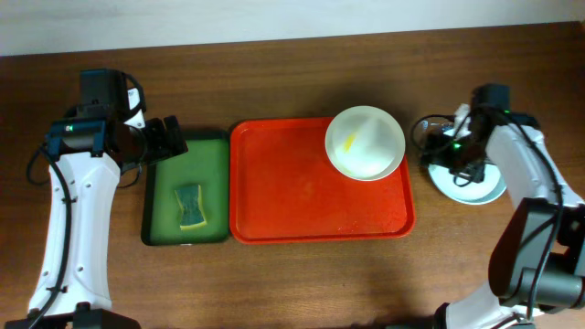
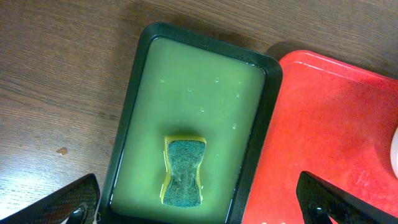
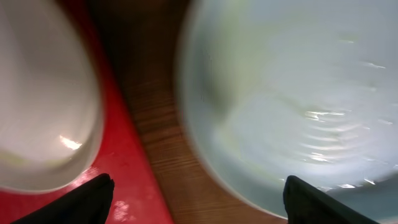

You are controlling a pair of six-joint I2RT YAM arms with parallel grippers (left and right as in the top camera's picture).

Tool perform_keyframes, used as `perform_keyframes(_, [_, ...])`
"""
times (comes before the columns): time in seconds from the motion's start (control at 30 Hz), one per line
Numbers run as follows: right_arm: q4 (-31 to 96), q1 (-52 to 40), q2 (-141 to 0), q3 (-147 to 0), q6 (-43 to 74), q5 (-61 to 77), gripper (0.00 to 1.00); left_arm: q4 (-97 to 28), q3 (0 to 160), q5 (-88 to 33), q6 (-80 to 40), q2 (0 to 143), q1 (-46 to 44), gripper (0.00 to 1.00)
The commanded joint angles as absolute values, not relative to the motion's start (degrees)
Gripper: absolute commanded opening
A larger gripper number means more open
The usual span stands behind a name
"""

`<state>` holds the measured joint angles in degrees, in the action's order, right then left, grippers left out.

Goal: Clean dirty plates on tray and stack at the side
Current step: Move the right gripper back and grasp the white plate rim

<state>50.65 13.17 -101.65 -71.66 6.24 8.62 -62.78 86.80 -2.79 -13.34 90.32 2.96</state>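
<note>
The left fingers [image 2: 71, 202], spread and empty, hover over the sponge [image 2: 184, 171] in the green tray [image 2: 127, 118]. A smeared cream bowl [image 1: 366, 142] sits on the red tray [image 1: 292, 196]. The right fingers [image 3: 87, 198], spread and empty, hang beside the blue plates [image 1: 480, 192] on the surface [image 1: 302, 283]. The cream bowl probably awaits cleaning, so the next move is gripping it.
</note>
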Motion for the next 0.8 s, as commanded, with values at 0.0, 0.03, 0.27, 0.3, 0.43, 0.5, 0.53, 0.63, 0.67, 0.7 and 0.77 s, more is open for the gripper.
perform_keyframes(0.0, [48.14, 7.4, -101.97, -71.24, 4.69, 8.32, 0.95, -62.67, 87.11, -3.03, -14.09, 90.3, 2.79, 0.99])
perform_keyframes(0.03, [46.06, 5.72, -101.97, -71.24, 4.69, 8.32, 0.98, -62.67, 87.11, -3.03, -14.09, 90.3, 2.79, 0.99])
perform_keyframes(0.27, [38.68, 4.19, -103.72, -71.24, 16.8, 10.0, 0.39, -62.67, 87.11, -3.03, -14.09, 90.3, 2.79, 0.99])
perform_keyframes(0.3, [39.31, 3.07, -105.41, -71.22, 21.02, 10.31, 0.27, -62.67, 87.11, -3.03, -14.11, 90.3, 2.79, 0.99])
perform_keyframes(0.43, [39.46, 0.75, -107.53, -70.06, 25.67, 9.78, 0.27, -62.67, 87.11, -3.03, -14.09, 90.3, 2.79, 0.99])
perform_keyframes(0.5, [37.85, 0.75, -107.53, -68.1, 28.03, 6.79, 0.27, -62.67, 87.11, -3.03, -14.09, 90.3, 2.79, 0.99])
perform_keyframes(0.53, [36.77, 0.75, -107.53, -67.2, 28.69, 6.79, 0.27, -62.67, 87.11, -3.03, -14.09, 90.3, 2.79, 0.99])
perform_keyframes(0.63, [35.07, 0.69, -107.53, -66.22, 29.02, 6.83, 0.26, -62.67, 87.11, -3.03, -14.11, 90.3, 2.79, 0.99])
perform_keyframes(0.67, [35.07, 0.69, -107.53, -66.22, 29.04, 6.83, 0.18, -62.67, 87.11, -3.03, -14.09, 90.3, 2.79, 0.99])
perform_keyframes(0.7, [35.14, 0.69, -107.53, -66.19, 29.02, 7.05, 0.04, -62.67, 87.11, -3.03, -14.09, 90.3, 2.79, 0.99])
perform_keyframes(0.77, [35.77, -0.62, -107.53, -66.15, 28.95, 9.74, 0.04, -62.67, 87.11, -3.03, -14.09, 90.3, 2.79, 0.99])
